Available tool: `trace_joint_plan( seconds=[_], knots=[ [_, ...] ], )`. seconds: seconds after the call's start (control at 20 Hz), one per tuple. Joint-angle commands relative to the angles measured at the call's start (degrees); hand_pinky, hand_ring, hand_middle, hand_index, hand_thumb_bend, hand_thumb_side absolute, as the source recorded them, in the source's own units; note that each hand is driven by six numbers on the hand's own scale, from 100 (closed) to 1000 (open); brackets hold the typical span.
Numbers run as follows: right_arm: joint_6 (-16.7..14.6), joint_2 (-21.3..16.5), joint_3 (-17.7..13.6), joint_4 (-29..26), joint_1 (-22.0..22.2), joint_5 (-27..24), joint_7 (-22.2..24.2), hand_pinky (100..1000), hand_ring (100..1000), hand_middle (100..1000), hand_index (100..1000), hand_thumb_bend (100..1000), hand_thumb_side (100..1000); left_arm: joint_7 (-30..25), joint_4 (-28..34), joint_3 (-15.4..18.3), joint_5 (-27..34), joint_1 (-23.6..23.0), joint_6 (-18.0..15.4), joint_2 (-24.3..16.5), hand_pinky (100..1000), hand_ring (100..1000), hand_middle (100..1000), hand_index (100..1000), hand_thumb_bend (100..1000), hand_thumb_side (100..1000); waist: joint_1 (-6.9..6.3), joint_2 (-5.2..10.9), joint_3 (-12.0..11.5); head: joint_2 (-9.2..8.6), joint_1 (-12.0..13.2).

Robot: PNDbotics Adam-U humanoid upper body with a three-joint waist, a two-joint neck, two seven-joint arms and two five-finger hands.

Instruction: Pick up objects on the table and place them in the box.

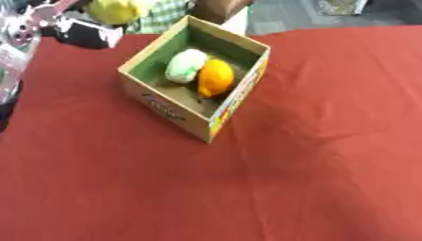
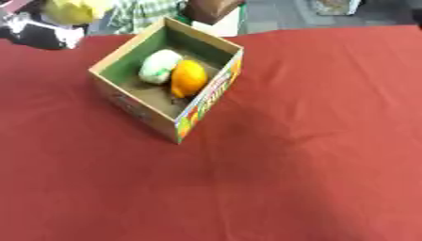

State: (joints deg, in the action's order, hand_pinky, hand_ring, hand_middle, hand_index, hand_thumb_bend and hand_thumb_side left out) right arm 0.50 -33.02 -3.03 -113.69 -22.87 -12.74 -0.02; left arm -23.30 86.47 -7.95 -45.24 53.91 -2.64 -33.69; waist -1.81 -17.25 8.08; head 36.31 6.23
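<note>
An open cardboard box (image 1: 169,107) stands on the red table, turned corner-on toward me. Inside lie a white and green rounded object (image 1: 186,65) and an orange fruit-like object (image 1: 216,77), side by side and touching. My left hand (image 1: 82,32), black with silver parts, is raised at the upper left, just left of the box's far corner. Its fingers are curled under a yellow rounded object (image 1: 115,10), which it holds above the table. The picture is blurred around the hand. My right hand shows in neither view.
The red tablecloth (image 1: 313,155) covers the whole near and right side. Past the far edge are a checked cloth (image 2: 136,14), something brown (image 2: 210,9) and a white thing (image 1: 237,21) right behind the box.
</note>
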Motion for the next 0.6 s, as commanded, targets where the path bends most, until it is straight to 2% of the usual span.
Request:
trace_joint_plan(
  seconds=[0.05,0.3,0.6],
  knots=[
    [0.13,-1.12,-0.03,-0.90,-1.06,-0.39,0.47,906,830,648,912,286,781,1.66,-2.05,-0.90,0.96,2.47,-0.45,2.03,432,585,576,632,100,328,-0.06,1.04,0.32,0.07,0.62],
    [0.44,-0.61,0.20,-0.90,-1.71,-0.61,0.97,908,830,647,913,283,778,3.62,-8.60,-2.35,0.91,4.02,-1.56,5.90,438,589,585,620,100,307,-0.63,0.71,1.33,-0.27,1.50],
    [0.85,-0.31,0.47,-0.90,-2.38,-0.69,1.58,909,830,645,913,285,777,5.03,-14.89,-2.74,-1.17,4.20,-2.23,7.75,456,605,608,653,100,283,-1.34,0.22,2.00,-0.44,1.91]
  ],
)
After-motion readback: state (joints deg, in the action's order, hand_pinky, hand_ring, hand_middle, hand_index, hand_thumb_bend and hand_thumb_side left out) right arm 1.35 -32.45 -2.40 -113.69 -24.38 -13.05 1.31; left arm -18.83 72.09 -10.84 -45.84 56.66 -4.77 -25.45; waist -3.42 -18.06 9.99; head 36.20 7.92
